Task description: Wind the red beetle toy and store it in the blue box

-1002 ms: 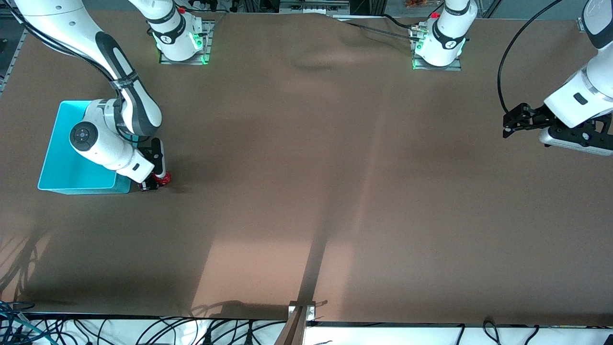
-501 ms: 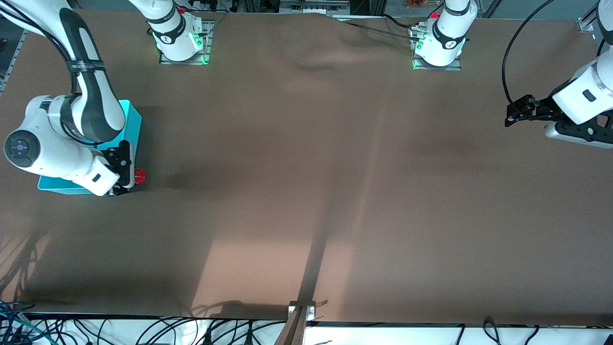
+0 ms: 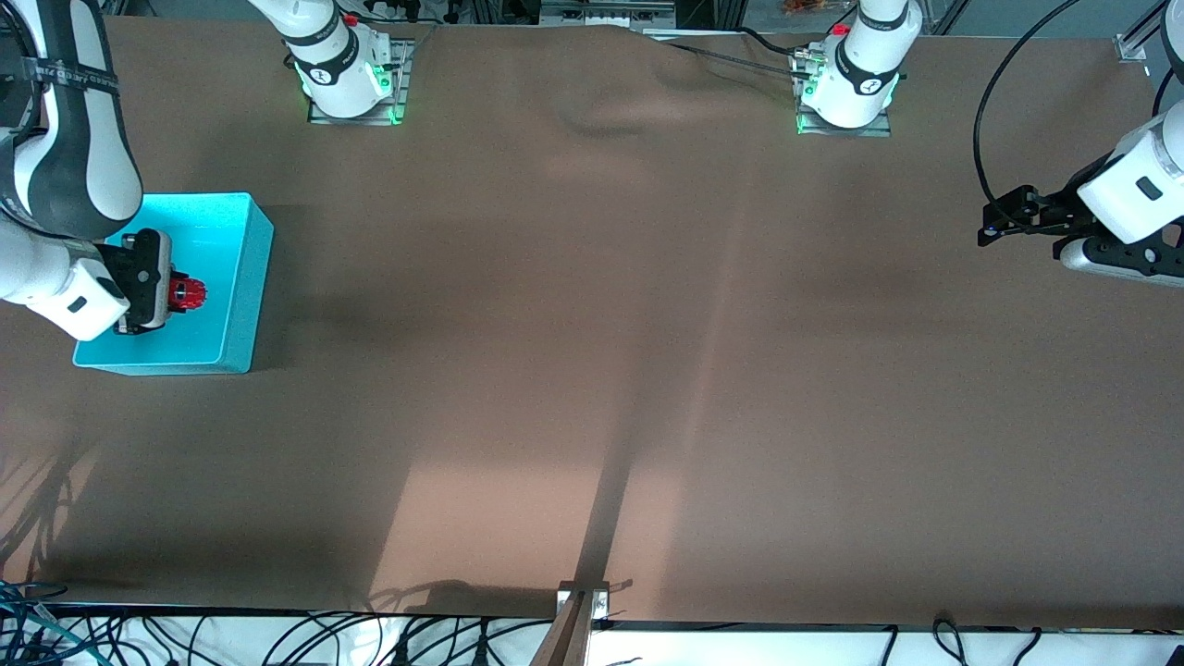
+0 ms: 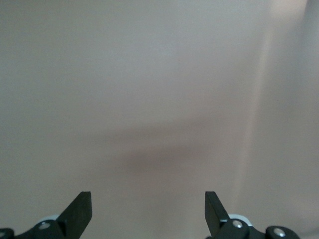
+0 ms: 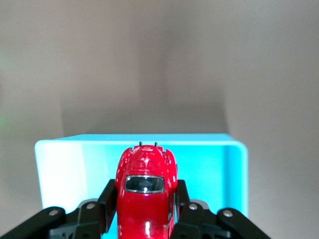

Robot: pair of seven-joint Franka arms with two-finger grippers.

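The blue box [image 3: 236,277] stands on the table at the right arm's end. My right gripper [image 3: 176,294] is shut on the red beetle toy [image 3: 189,294] and holds it in the air over the inside of the box. In the right wrist view the glossy red car [image 5: 146,194] sits between the two black fingers [image 5: 105,201], with the cyan box [image 5: 65,164] under it. My left gripper [image 3: 994,222] is open and empty, waiting above the bare table at the left arm's end. It also shows in the left wrist view [image 4: 148,209].
A brown cloth [image 3: 592,351] covers the table. The two arm bases [image 3: 347,79] stand on it along its robot edge. A metal bracket [image 3: 583,601] and several cables lie at the edge nearest the front camera.
My right gripper has carried the red toy from beside the box's corner, up and over its wall, to above the inside of the box. My left gripper has shifted slightly.
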